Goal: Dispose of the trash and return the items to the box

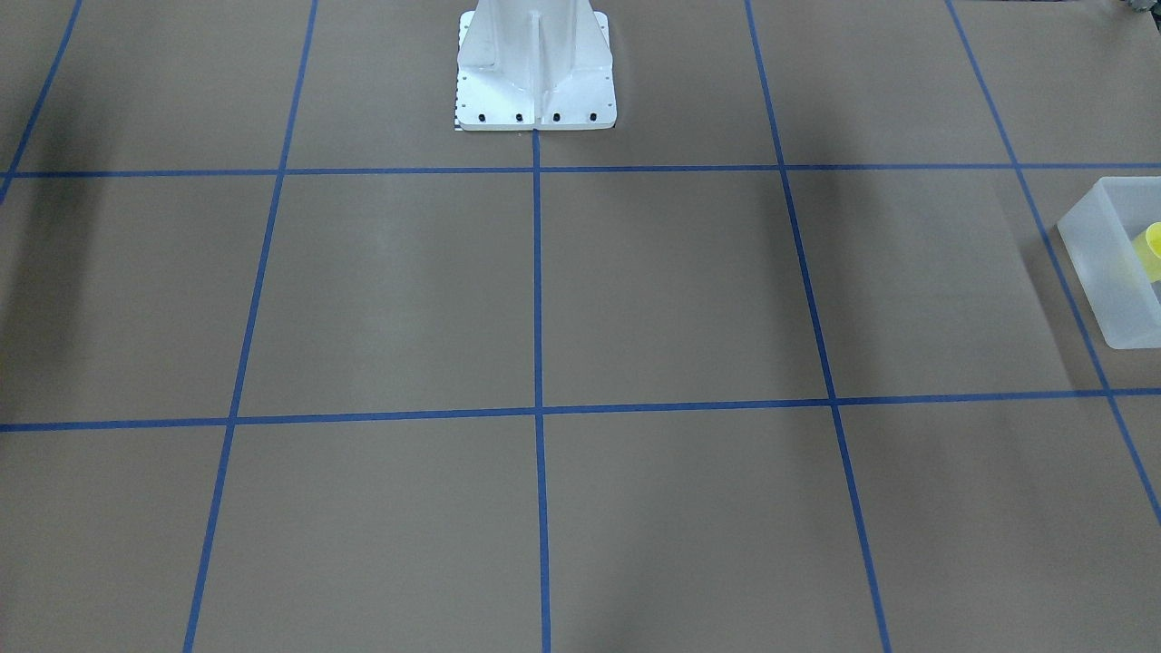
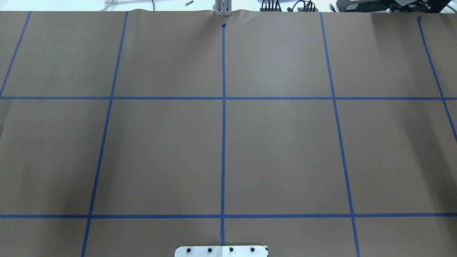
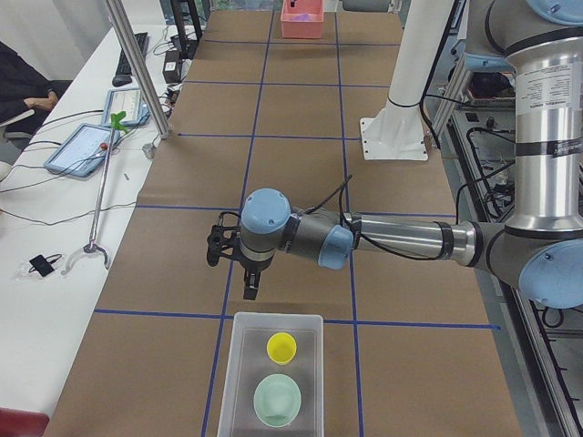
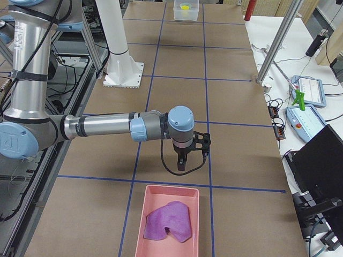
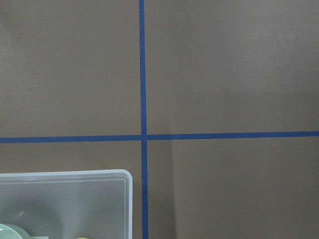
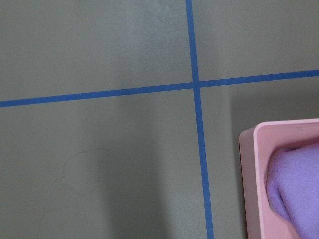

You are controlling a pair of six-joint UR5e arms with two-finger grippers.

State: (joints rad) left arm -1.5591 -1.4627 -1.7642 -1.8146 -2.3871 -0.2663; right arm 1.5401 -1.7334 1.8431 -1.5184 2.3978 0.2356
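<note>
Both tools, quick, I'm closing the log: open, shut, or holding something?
Left tool: nothing seen in it; open or shut cannot be told, seen only from the side.
Right tool: nothing seen in it; open or shut cannot be told, seen only from the side.

This is a robotics lab. The long desk (image 2: 285, 150) is wrapped in brown paper and marked into squares with blue tape (image 2: 223, 142). A white metal post is bolted onto it, and a silver-and-blue industrial arm (image 3: 401, 238) reaches out over it. Aluminium posts (image 3: 137, 73) rise at the desk's edge. A white side bench (image 3: 55, 228) carries tablets (image 3: 86, 146), loose cables (image 3: 55, 118) and a reach-grabber tool (image 3: 100, 209), and a seated person (image 3: 23, 82) shows beside it.
</note>
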